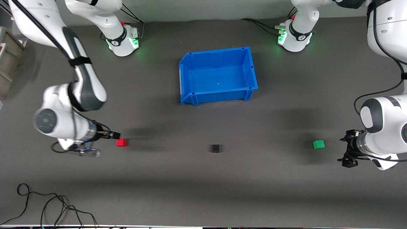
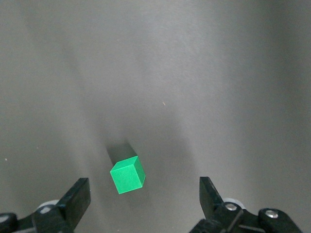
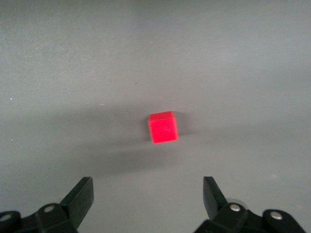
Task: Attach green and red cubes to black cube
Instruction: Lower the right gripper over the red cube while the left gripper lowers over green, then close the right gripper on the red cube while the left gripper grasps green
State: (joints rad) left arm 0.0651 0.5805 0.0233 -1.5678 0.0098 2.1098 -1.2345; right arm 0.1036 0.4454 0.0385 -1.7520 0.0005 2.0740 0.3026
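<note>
Fingers spread wide, right gripper (image 1: 115,136) and left gripper (image 1: 346,152) apparently nearing red cube (image 1: 121,142) and green cube (image 1: 318,144), needing closing before joining black cube (image 1: 215,148) at bin's (image 1: 187,68) six o'clock.

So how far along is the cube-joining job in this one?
Nothing is joined yet: the red cube, black cube and green cube sit apart on the table. In hand: the right pincer is open, lined up on red; the left pincer is open, approaching green. Left: grasping both and bringing them to black.
</note>
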